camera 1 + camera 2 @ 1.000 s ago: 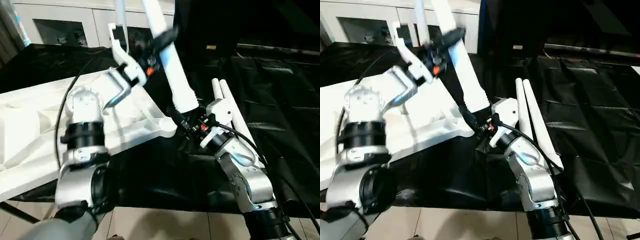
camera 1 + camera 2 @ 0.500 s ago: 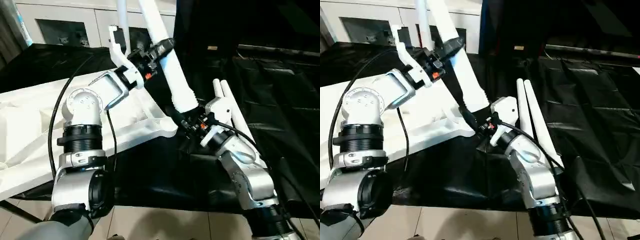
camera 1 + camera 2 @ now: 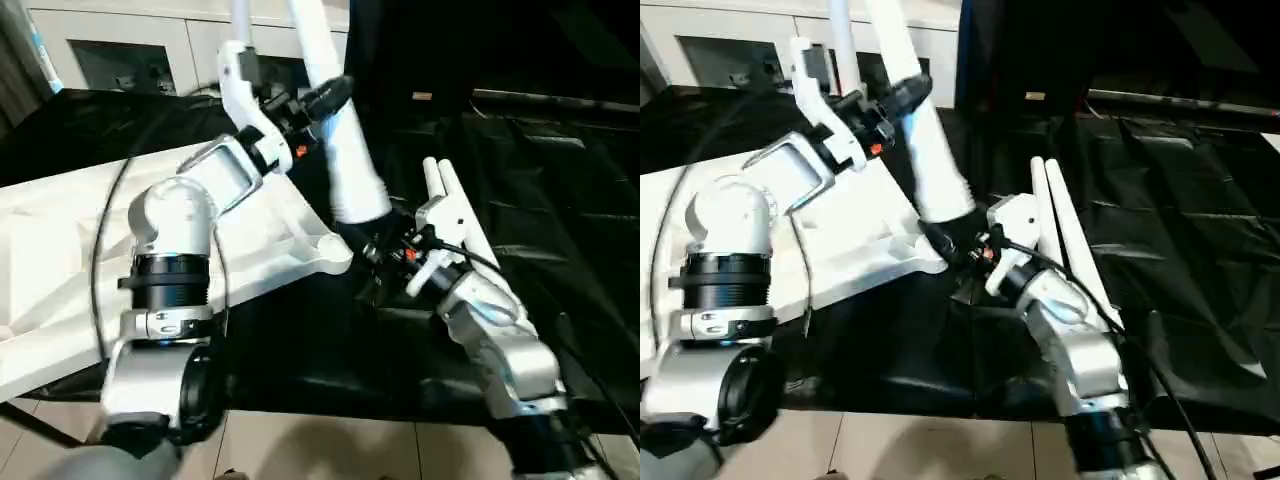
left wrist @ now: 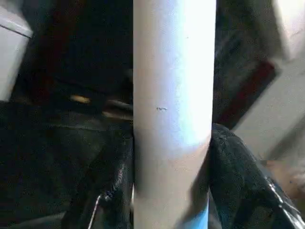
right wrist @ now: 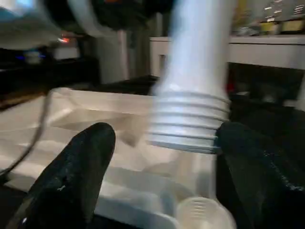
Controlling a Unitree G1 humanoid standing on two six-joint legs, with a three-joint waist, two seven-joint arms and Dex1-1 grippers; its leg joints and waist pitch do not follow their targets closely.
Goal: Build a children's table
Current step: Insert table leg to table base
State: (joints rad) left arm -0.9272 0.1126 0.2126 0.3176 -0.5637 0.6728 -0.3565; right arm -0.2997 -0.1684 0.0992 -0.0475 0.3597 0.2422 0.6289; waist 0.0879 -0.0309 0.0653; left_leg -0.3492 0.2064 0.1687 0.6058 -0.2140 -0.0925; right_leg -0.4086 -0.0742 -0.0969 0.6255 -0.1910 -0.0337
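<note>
The children's table top (image 3: 60,250) lies ribbed side up on the left, with a round corner socket (image 3: 335,258) nearest the grippers. My left gripper (image 3: 330,97) is shut on the middle of a white tapered leg (image 3: 345,150), and its black fingers (image 4: 112,181) press the tube on both sides. The leg slants down toward that corner, and its threaded end (image 5: 188,124) hangs just above the socket (image 5: 200,212). My right gripper (image 3: 365,240) is open around the threaded end, with its fingers (image 5: 76,171) standing off from it.
Two more white legs (image 3: 450,200) lie side by side on the black-draped table (image 3: 560,170), just beyond my right wrist. Another white tube (image 3: 240,20) rises behind my left gripper. A white cabinet with glass doors (image 3: 120,50) stands at the back, and tiled floor (image 3: 330,450) lies below the table's near edge.
My left gripper has closed on the leg and its forearm has turned. The right gripper's fingers have spread away from the threaded end. The leg's lower end has shifted slightly toward the corner socket.
</note>
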